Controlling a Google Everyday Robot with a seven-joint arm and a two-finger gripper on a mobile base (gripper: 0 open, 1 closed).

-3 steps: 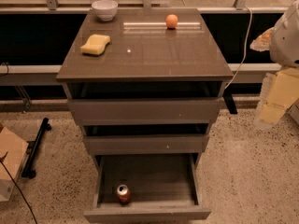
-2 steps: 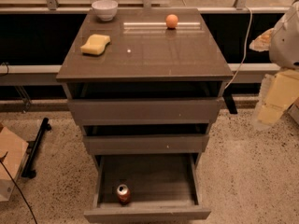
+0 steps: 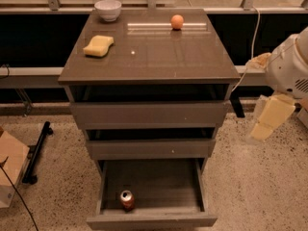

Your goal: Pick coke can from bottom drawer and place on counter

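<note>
Nothing has shifted: the coke can (image 3: 127, 199) stands at the open bottom drawer's (image 3: 151, 221) front left, while the gripper (image 3: 270, 121) hangs well off the counter's (image 3: 159, 57) right edge, its jaws open, so the pick is not yet begun.

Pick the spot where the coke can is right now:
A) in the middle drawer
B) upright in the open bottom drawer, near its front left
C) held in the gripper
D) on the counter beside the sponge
B: the coke can stands upright in the open bottom drawer, front left. The gripper hangs to the right of the cabinet, well apart from it, and the counter holds no can.
</note>
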